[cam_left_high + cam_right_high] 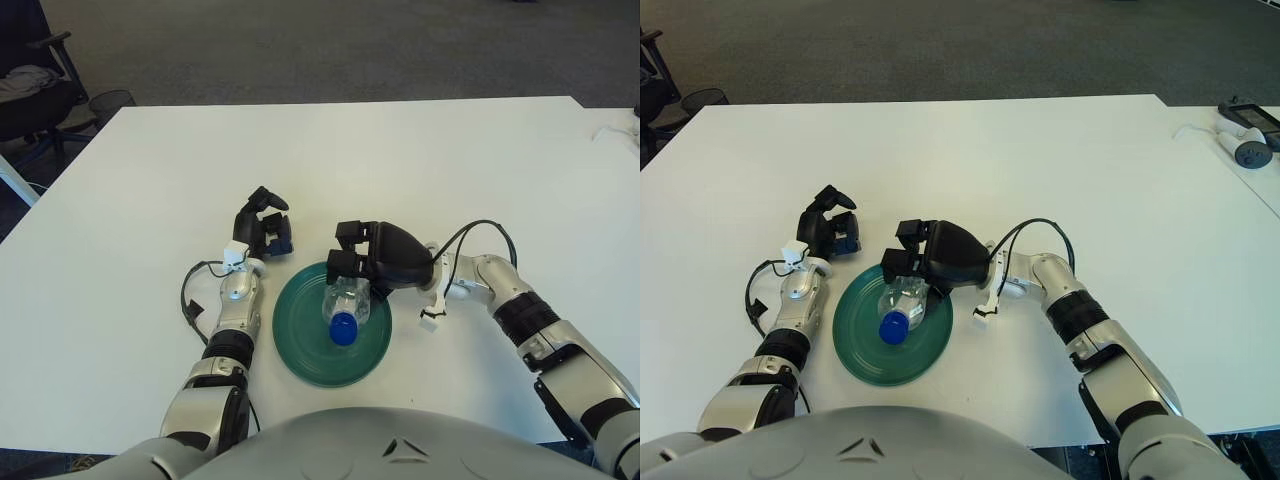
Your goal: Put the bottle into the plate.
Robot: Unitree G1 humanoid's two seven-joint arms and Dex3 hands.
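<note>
A clear plastic bottle with a blue cap lies on its side in the dark green plate, cap pointing toward me. The plate sits on the white table near the front edge. My right hand reaches in from the right over the plate's far side. Its fingers are curled around the bottle's base end, hiding that end. My left hand shows just left of the plate's far rim, fingers curled, holding nothing.
The white table stretches away behind the plate. A white cable and a small device lie at the far right edge. An office chair and a bin stand off the table's far left corner.
</note>
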